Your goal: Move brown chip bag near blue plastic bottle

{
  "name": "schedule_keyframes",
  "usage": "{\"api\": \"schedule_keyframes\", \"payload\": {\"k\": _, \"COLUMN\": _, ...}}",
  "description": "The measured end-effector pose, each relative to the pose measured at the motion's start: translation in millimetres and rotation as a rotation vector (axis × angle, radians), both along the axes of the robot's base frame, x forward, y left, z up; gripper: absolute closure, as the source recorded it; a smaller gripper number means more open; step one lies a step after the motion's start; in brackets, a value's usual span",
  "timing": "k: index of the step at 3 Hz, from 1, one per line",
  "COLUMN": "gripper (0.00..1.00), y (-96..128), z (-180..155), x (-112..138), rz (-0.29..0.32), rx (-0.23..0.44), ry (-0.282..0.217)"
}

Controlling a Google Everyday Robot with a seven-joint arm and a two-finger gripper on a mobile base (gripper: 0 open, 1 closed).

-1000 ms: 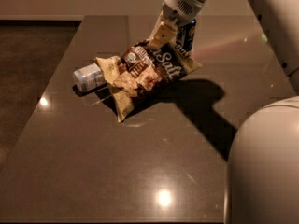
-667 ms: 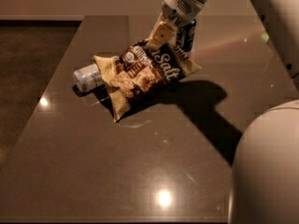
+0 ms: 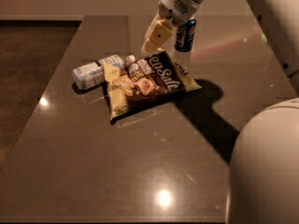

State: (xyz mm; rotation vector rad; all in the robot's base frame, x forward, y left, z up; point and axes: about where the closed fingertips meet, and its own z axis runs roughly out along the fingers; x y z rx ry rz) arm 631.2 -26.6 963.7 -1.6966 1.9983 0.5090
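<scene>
The brown chip bag (image 3: 148, 82) lies flat on the dark table, "Sea Salt" lettering facing up. Its left corner touches the blue plastic bottle (image 3: 96, 71), which lies on its side with its white cap pointing right. My gripper (image 3: 152, 45) hangs just above the bag's far edge, open and holding nothing. Its yellowish fingers (image 3: 157, 34) point down and to the left.
A dark blue soda can (image 3: 185, 34) stands upright just behind the bag, right of my gripper. The brown table (image 3: 140, 162) ends at the left edge (image 3: 42, 111). My white body (image 3: 266, 171) fills the lower right.
The bag was held up by its far corner. It now lies flat, let go, its left end against the bottle. The gripper has lifted slightly off it.
</scene>
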Motion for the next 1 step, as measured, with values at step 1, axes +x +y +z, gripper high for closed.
{"api": "schedule_keyframes", "payload": {"k": 1, "gripper": 0.00, "y": 2.9, "z": -1.0, "x": 2.8, "rz": -0.002, "rx": 0.005, "ry": -0.005}}
